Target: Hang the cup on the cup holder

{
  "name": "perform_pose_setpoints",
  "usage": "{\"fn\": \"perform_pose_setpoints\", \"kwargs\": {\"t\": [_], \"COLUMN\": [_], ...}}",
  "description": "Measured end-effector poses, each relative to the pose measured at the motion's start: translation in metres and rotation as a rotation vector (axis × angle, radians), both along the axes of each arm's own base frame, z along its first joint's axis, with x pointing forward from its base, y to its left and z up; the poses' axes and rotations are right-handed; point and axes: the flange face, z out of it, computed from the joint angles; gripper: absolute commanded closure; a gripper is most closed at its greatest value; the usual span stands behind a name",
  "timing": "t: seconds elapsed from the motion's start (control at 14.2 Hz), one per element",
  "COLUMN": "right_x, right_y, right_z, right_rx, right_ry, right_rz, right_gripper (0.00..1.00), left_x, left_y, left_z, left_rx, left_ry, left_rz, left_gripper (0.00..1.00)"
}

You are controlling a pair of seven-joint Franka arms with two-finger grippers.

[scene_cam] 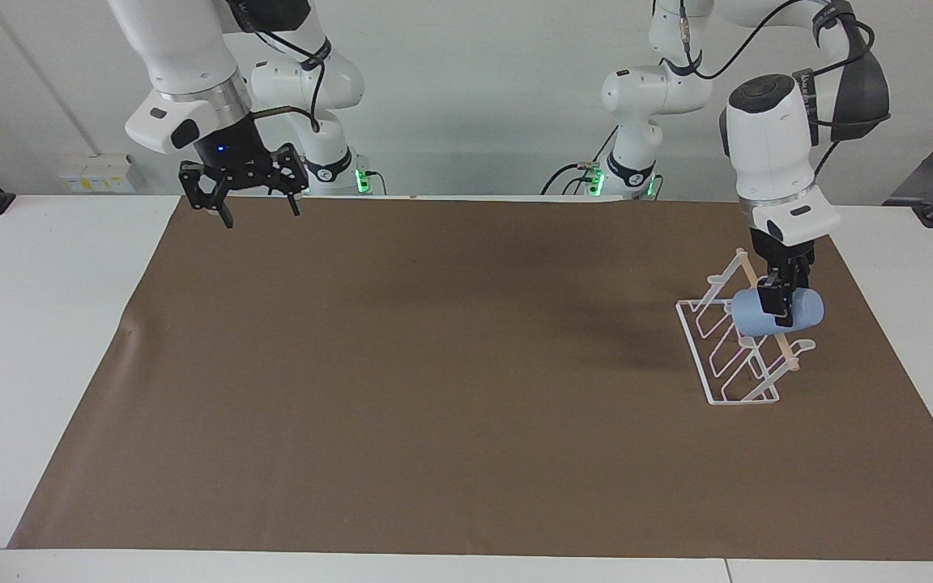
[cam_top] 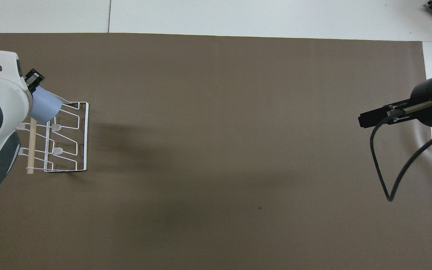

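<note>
The left claw (scene_cam: 777, 306) is holding the cup (scene_cam: 776, 312) sideways at the cup holder (scene_cam: 730, 356). It should be sliding the cup's mouth slowly over a prong. The right claw (scene_cam: 256, 206) is moving aside, wide open.

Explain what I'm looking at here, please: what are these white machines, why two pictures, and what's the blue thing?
These are two robot arms at a table covered by a brown mat. One picture faces the arms from across the table; the other looks down from above their end, so the sides appear swapped. The left gripper has its fingers shut on a light-blue cup, held on its side at the wooden dowel of a white wire cup holder, the rack the cup should hang on. Whether it already sits on a prong I can't tell. The right gripper is moving aside, open and empty, above the mat near its right edge, at the right arm's end.
</note>
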Motion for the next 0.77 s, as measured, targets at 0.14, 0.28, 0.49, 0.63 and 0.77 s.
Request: {"fn": "perform_pose_setpoints", "kwargs": {"t": [0.14,0.28,0.49,0.63,0.77], "right_x": [0.001,-0.001,-0.006,-0.011,-0.014], "right_y": [-0.020,-0.028,-0.027,-0.027,-0.027], "right_z": [-0.005,-0.012,-0.024,-0.029,-0.030], "right_rx": [-0.001,-0.002,-0.004,-0.007,-0.008], "right_ry": [0.014,0.029,0.037,0.039,0.037], "right_rz": [-0.036,-0.051,-0.051,-0.052,-0.053], "right_gripper": [0.00,0.00,0.00,0.00,0.00], "left_x": [0.002,0.003,0.004,0.004,0.004], "left_y": [-0.001,0.000,-0.001,-0.001,-0.001], "left_z": [-0.006,-0.010,-0.015,-0.016,-0.017], "left_rx": [0.003,0.005,0.007,0.007,0.012], "left_ry": [-0.001,0.005,0.010,0.007,0.004], "left_rz": [-0.006,-0.006,-0.008,-0.012,-0.014], "left_gripper": [1.00,1.00,1.00,1.00,1.00]}}
